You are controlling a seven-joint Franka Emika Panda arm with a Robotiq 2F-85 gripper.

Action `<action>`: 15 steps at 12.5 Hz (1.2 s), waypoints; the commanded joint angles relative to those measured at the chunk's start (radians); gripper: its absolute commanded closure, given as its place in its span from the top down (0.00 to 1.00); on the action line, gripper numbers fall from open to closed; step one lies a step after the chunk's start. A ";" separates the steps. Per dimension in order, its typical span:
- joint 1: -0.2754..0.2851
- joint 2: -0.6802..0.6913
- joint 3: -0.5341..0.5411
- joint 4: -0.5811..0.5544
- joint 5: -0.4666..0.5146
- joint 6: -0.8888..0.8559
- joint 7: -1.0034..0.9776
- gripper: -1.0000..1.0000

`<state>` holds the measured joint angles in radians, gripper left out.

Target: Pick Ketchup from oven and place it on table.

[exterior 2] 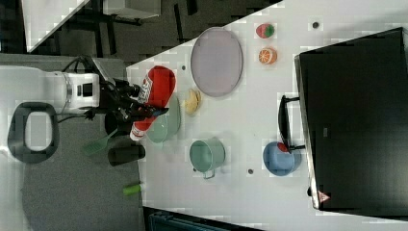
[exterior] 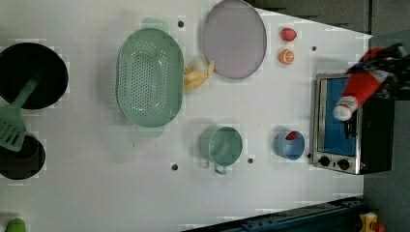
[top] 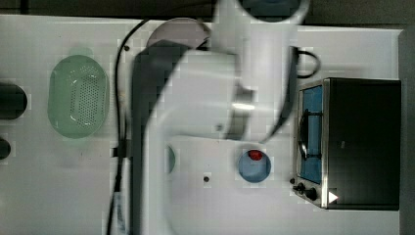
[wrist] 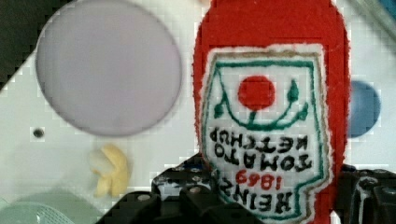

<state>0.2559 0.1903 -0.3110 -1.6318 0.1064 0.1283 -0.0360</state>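
White counter (exterior: 96, 193) carries a mix of kitchen bits, w/ dark floor beyond its edge in the right view. Pincer (exterior 2: 137, 103) is clamped on the Ketchup (exterior 2: 154, 98), jaws gripping the bottle's upper body near the label; wrist view shows the label (wrist: 266, 135) close up between the black fingers (wrist: 182, 186). Bottle is held up in the air, off the counter, white cap (exterior: 342, 112) pointing away from the pincer. In the left view the Ketchup hangs in front of the oven (exterior: 377, 135), overlapping its bluish glass door (exterior: 338, 137); oven sits at the left view's right, knobs along its front. Blue bowl (exterior: 289, 145) w/ a small red item inside stands just beside the oven front. Green cup (exterior: 221, 146) is near the bowl, green colander (exterior: 150, 77) further toward the left view's left. Grey plate (exterior: 234, 38), yellow banana (exterior: 197, 75), a strawberry (exterior: 288, 34) and an orange slice (exterior: 286, 57) lie near the counter's far edge in the left view.
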 commanded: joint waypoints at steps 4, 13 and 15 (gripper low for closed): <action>-0.007 -0.020 0.027 -0.262 -0.034 0.154 0.245 0.62; -0.006 0.140 0.034 -0.591 -0.033 0.660 0.247 0.62; -0.005 0.191 0.041 -0.601 -0.030 0.720 0.247 0.75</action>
<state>0.2416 0.3672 -0.2830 -2.2207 0.0632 0.8379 0.1730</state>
